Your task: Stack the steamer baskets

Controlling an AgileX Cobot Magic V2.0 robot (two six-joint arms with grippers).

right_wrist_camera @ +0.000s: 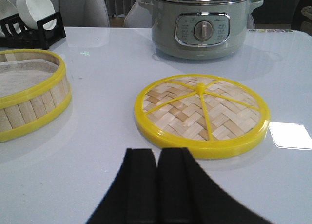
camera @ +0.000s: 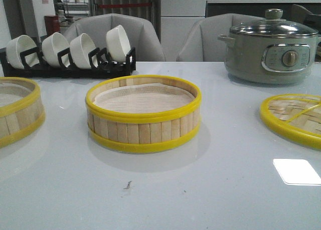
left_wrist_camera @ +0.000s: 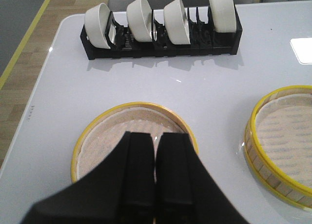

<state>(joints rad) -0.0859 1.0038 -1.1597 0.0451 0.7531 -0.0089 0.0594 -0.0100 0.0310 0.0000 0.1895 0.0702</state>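
Steamer baskets sit apart on the surface (camera: 210, 190) — one central (camera: 143, 115), one at the left (left_wrist_camera: 134, 136) under the left gripper (left_wrist_camera: 156, 177), whose pressed-together fingers must spread to straddle its rim — the right gripper (right_wrist_camera: 157, 185) likewise closed.

grey chairs (camera: 120, 34) behind white table (camera: 200, 190), wood floor (left_wrist_camera: 29, 48).
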